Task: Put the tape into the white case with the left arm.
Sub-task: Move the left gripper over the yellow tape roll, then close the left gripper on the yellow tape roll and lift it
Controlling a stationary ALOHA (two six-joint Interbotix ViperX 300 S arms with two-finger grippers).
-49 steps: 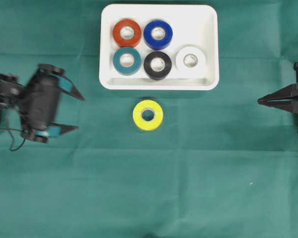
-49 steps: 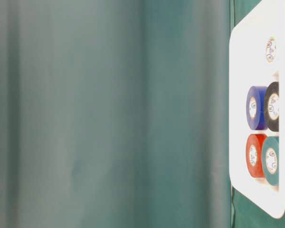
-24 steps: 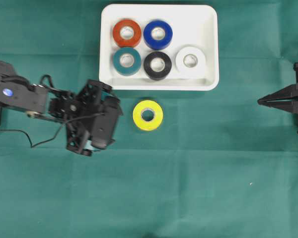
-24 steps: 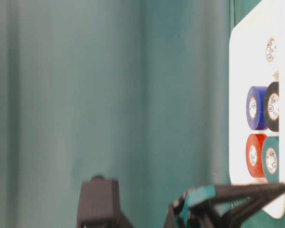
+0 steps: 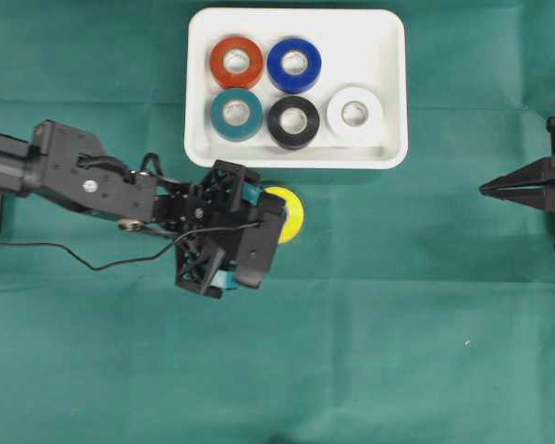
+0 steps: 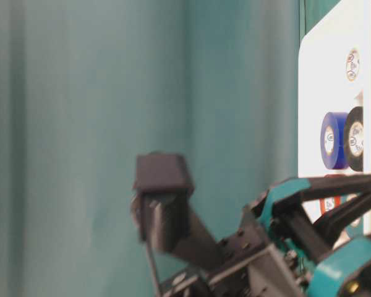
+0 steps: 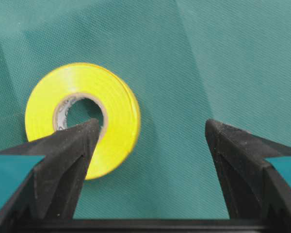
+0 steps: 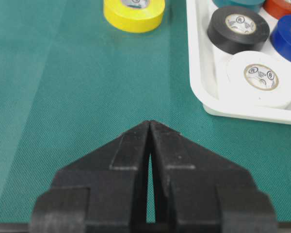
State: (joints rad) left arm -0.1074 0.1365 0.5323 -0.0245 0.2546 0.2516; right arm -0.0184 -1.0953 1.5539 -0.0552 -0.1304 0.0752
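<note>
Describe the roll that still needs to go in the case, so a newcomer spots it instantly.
Find the white case at the top of the green cloth. Just below its front rim, outside it, the yellow tape lies flat, partly under the open left gripper. It is the only yellow roll, and the only one not in the case.

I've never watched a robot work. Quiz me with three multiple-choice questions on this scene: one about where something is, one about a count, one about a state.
1. Where does the yellow tape lie?
A. Inside the white case
B. On the green cloth outside the case
C. Held by the right gripper

2. How many rolls are in the white case?
A. Three
B. Five
C. Seven

3. How does the left gripper stand?
A. Open, nothing gripped
C. Shut on a blue roll
B. Shut empty

Answers: 1 B, the roll lies flat on the green cloth near the case's rim. 2 B, red, blue, teal, black and white. 3 A, its fingers stand wide apart in the left wrist view.
</note>
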